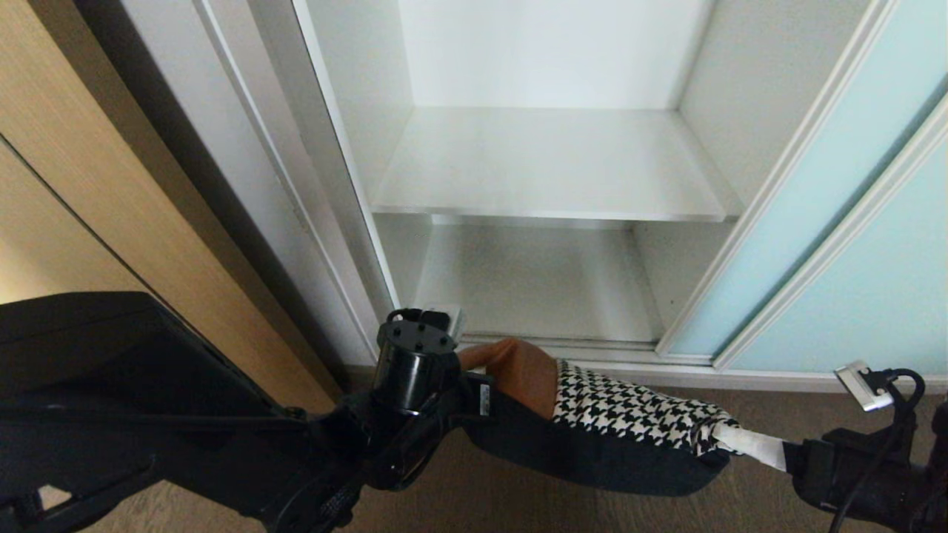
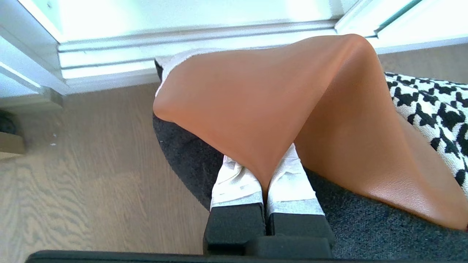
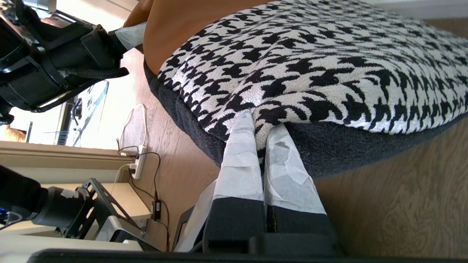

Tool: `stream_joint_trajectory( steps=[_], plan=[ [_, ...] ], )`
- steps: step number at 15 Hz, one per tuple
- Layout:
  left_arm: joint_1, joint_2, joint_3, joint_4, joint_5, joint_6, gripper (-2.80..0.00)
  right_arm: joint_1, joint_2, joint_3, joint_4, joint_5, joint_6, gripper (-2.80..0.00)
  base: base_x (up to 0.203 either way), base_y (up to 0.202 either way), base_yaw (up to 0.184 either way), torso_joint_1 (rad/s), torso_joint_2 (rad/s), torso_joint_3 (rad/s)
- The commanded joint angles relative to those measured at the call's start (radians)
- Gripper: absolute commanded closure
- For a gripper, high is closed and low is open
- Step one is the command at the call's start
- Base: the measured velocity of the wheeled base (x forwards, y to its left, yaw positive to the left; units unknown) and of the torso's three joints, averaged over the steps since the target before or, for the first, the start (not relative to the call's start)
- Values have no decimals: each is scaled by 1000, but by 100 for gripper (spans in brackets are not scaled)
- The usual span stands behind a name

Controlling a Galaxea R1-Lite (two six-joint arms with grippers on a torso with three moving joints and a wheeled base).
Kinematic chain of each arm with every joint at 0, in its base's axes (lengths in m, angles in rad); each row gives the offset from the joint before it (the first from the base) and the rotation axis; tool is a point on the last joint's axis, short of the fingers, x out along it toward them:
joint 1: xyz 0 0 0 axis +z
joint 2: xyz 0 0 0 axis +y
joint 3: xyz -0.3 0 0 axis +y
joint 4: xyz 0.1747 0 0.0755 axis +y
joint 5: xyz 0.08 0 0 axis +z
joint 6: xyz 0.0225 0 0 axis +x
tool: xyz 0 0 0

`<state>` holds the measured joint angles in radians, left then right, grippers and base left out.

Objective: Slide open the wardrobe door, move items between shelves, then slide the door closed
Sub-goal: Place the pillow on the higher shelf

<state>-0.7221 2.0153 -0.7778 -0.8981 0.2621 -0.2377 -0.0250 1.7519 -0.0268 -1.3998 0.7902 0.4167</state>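
The patchwork cushion (image 1: 615, 422) hangs just above the floor in front of the wardrobe, held at both ends. My left gripper (image 2: 263, 164) is shut on a pinched fold of its brown leather patch (image 2: 256, 98). My right gripper (image 3: 261, 124) is shut on the edge of the houndstooth patch (image 3: 329, 62), where it meets the black underside (image 3: 347, 146). The sliding wardrobe door (image 1: 852, 222) stands slid aside at the right. Two bare white shelves show inside, an upper one (image 1: 548, 170) and a lower one (image 1: 541, 289).
A light wood hinged door (image 1: 111, 222) stands at the left of the wardrobe frame. The door track sill (image 1: 592, 348) runs along the floor just behind the cushion. A power strip with cables (image 3: 137, 160) lies on the wood floor behind me.
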Motion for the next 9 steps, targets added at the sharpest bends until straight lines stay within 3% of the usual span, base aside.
stream_joint_trajectory(
  steps=[1,9],
  plan=[
    [0,-4,3,-5,2,-2,0,4,12,-3,-10,3,1,0,0,0,0,1,-2,197],
    [-7,-7,19,-8,2,0,0,3,3,-4,-10,3,4,0,0,0,0,3,3,203]
  ],
)
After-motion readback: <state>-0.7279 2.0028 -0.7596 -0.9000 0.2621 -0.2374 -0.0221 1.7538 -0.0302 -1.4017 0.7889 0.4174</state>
